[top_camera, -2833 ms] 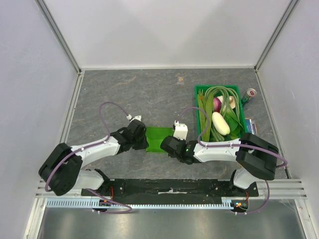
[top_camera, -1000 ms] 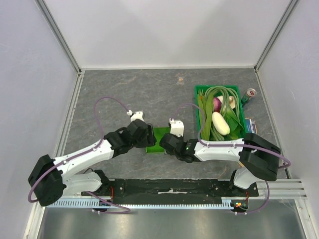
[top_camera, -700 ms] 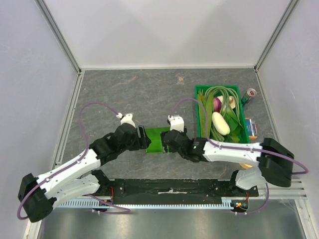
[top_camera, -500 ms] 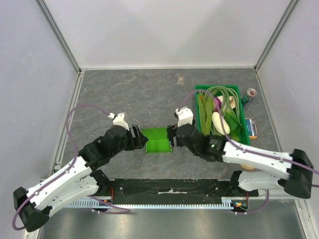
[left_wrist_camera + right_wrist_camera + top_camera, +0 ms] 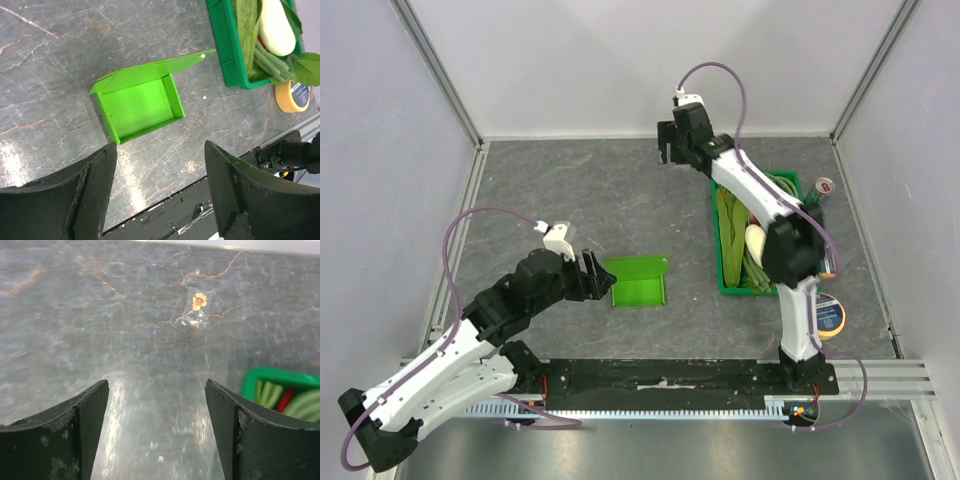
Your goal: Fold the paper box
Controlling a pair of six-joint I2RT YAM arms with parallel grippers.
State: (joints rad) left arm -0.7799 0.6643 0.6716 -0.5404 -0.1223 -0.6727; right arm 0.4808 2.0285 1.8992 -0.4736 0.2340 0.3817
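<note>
Left fingers [image 5: 65,200] and right fingers [image 5: 55,425] spread, empty; paper box [image 5: 638,285], centre frame, probably wants its raised lid pressed shut evenly.

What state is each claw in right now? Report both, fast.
Left claw: open, holding nothing; the paper box lies ahead of it, untouched.
Right claw: open, holding nothing.

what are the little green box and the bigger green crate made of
The paper box looks like thin matte card: sharp creases, sheet-thin lid flap. The crate seems moulded plastic: thick walls, rounded rim with a slight sheen.
</note>
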